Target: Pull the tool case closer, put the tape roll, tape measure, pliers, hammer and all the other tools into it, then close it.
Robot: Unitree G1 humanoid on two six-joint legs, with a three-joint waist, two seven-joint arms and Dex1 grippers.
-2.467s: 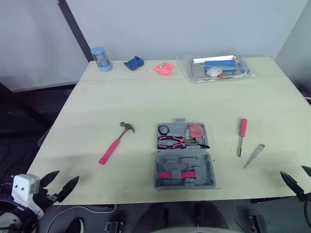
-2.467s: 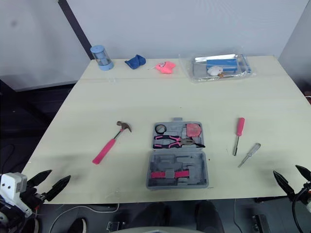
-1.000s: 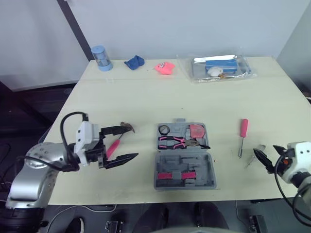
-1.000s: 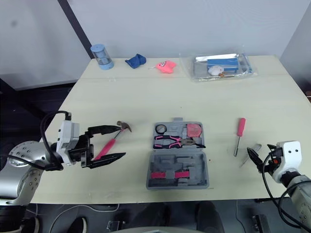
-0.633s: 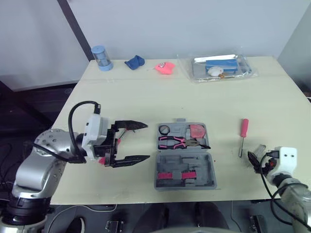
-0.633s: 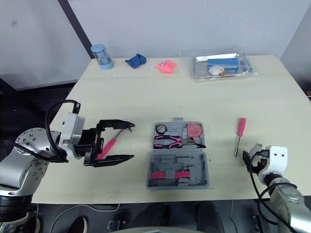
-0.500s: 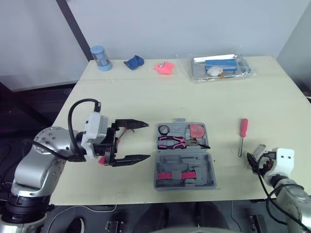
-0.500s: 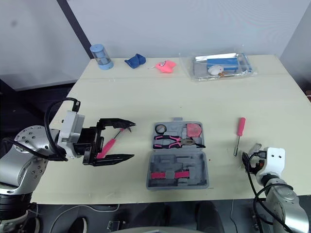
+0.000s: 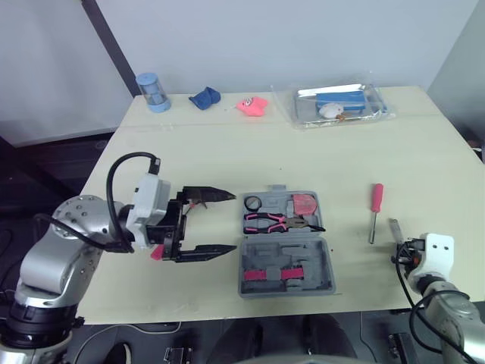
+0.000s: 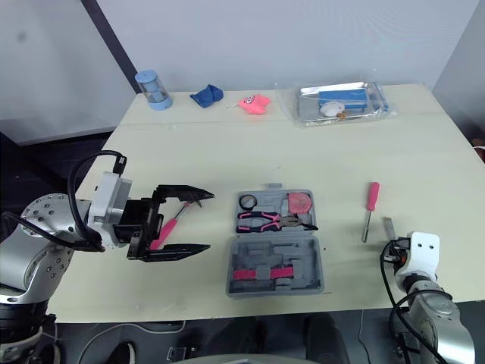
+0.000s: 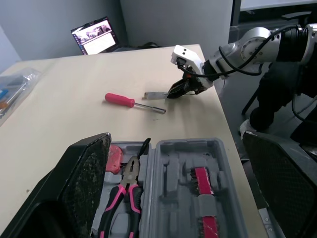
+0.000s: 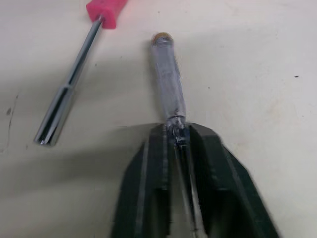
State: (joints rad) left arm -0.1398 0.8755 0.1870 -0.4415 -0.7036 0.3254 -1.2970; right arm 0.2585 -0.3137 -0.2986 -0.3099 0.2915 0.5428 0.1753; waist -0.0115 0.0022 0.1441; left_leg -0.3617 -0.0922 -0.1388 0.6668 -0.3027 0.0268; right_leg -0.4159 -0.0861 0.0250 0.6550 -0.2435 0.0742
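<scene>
Reading from the left of the head-camera frame, we find the left gripper (image 9: 234,221) at centre left. Its two black fingers are spread wide and point toward the tool case (image 9: 286,258). The pink-handled hammer (image 10: 168,226) lies on the table (image 9: 227,152) and shows between those fingers.

At centre frame the tool case is grey, open and lying flat. Its far half holds the tape roll (image 9: 252,202), the pink-handled pliers (image 9: 267,221) and the pink tape measure (image 9: 305,203). Its near half carries a pink strip (image 9: 274,274) set in moulded recesses.

Right of the case lies a red screwdriver (image 9: 374,206). Just beyond it, at lower right, is a clear-handled driver (image 12: 167,79).

The right wrist view makes plain what the head camera leaves small. The right gripper (image 12: 177,130) has its fingers pressed together on the metal end of the clear-handled driver, whose handle rests on the table beside the red screwdriver's shaft.

The left wrist view looks across the open case and takes in a laptop (image 11: 97,35) past the table.

Along the upper edge of the head frame sit a blue cylinder (image 9: 148,91), a blue cloth (image 9: 204,97) and a clear bag (image 9: 337,102).
</scene>
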